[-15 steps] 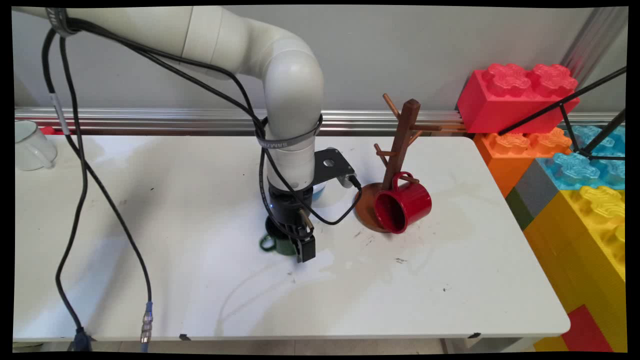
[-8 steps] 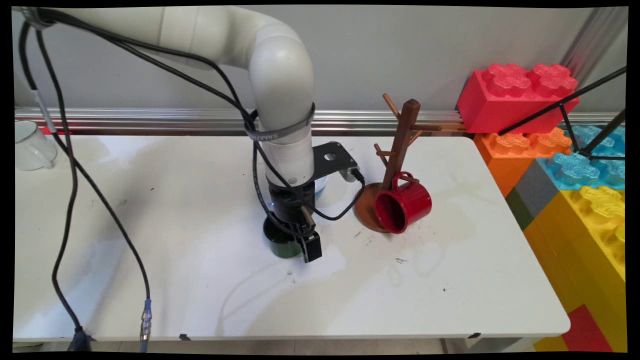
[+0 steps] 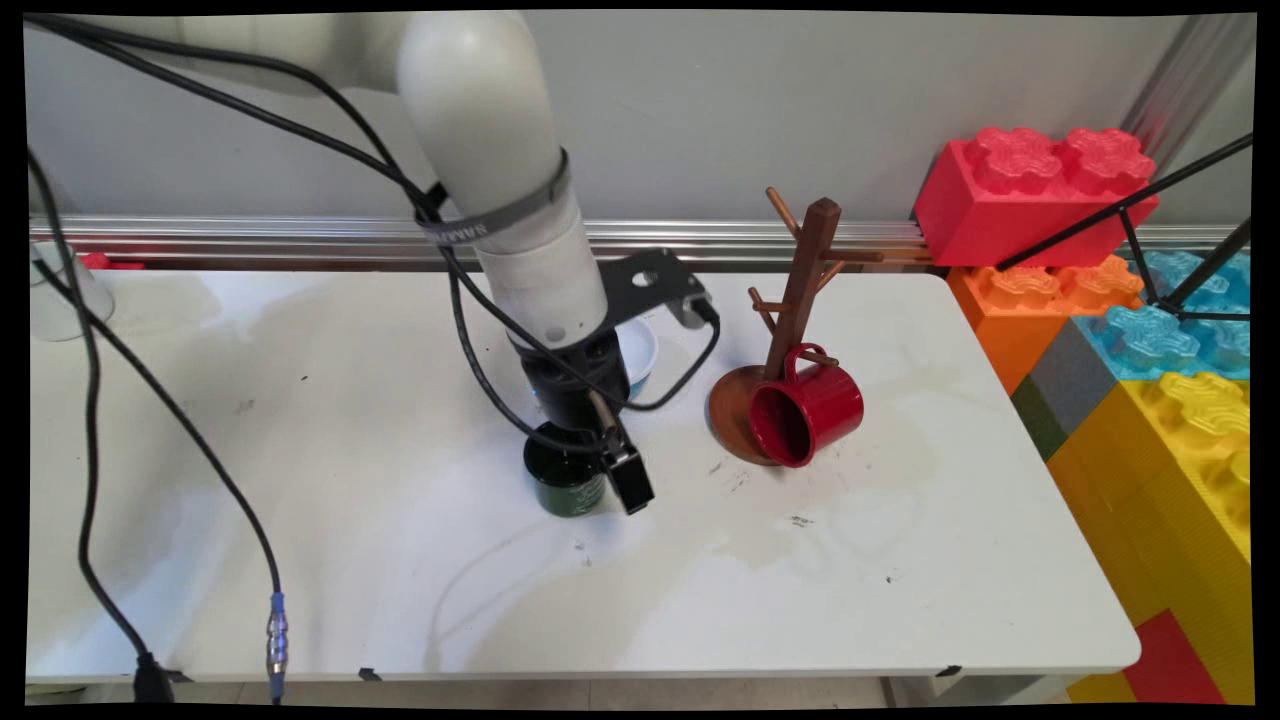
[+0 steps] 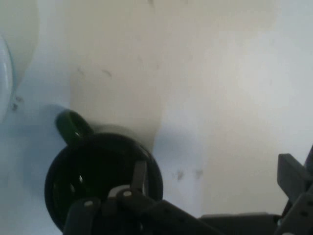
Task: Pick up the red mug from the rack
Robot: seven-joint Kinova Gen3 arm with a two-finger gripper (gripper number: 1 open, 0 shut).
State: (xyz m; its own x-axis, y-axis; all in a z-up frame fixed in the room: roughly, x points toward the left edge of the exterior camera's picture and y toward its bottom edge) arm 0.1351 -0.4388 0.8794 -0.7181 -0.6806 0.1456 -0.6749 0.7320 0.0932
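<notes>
Arm leaning left since earlier; green mug [image 3: 567, 480] now showing upright. Gripper [image 3: 600, 470] straddling mug rim, one finger inside, one outside, jaws apart, not clamping.

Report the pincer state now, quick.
Pincer: open, astride the wall of the dark green ceramic mug, one finger inside it and one outside; it is not gripped.

Grey wall [image 3: 700, 110] behind white table [image 3: 900, 560]
</notes>
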